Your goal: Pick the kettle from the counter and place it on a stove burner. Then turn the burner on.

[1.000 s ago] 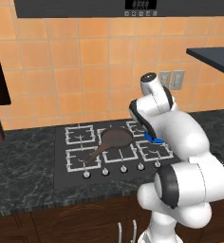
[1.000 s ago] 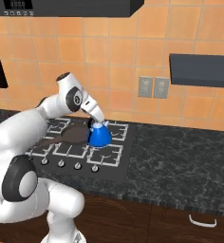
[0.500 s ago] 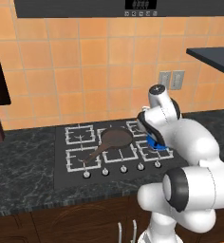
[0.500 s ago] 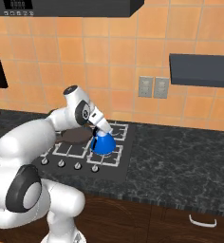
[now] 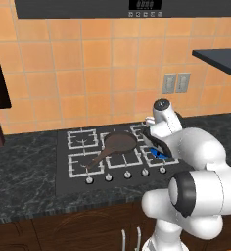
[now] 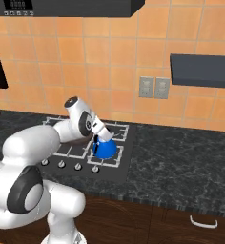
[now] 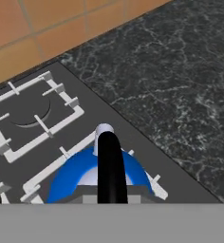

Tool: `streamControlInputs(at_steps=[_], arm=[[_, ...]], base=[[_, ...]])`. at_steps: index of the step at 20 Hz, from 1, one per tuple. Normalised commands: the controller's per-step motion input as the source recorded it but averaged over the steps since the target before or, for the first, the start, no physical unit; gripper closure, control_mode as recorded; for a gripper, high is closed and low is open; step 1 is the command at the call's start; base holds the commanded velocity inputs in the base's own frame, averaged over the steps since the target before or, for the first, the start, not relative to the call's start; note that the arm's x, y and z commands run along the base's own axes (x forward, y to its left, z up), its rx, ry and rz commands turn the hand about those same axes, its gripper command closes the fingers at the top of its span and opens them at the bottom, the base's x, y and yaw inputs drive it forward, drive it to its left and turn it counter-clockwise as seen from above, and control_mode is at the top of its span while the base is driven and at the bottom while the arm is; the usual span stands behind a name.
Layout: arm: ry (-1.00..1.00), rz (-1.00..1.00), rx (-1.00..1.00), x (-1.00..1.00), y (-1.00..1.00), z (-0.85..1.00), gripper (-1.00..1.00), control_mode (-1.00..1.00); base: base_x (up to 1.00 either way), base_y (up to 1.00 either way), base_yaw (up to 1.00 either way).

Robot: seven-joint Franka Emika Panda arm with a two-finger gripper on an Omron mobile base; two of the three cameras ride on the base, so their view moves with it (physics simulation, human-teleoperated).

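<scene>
Blue kettle (image 6: 105,149) sits on stove burner (image 6: 115,159) beneath gripper (image 6: 99,137).

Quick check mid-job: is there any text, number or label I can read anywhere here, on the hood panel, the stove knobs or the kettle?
Hood display panel: pale digits and a row of small buttons, too small and blurred to read.
Stove knobs: no readable markings.
Kettle: plain blue, no label or brand.
Wall outlets: no lettering.
So there is no legible text.

Bright-blue kettle (image 6: 105,149), black-green marbled counter (image 6: 181,157), orange wall tiles (image 6: 105,71)
</scene>
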Motion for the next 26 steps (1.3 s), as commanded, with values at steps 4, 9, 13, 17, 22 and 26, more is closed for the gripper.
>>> streamControlInputs(at_steps=[4,9,13,17,22,26], arm=[[-0.09,-0.01,0.00,0.05,0.00,-0.07,1.00,-1.00],[-0.01,-0.09,0.00,0.37,0.02,0.00,1.00,-1.00],[0.00,-0.05,0.00,0.24,0.03,-0.02,1.00,-1.00],[0.00,0.00,0.00,0.00,0.08,-0.02,-1.00,-1.00],[0.00,0.00,0.00,0.00,0.00,0.01,-1.00,-1.00],[-0.03,0.00,0.05,0.00,0.00,0.55,-1.00,-1.00]], base=[[0.00,0.00,0.00],[0.00,0.00,0.00],[0.00,0.00,0.00],[0.00,0.00,0.00],[0.00,0.00,0.00],[0.00,0.00,0.00]])
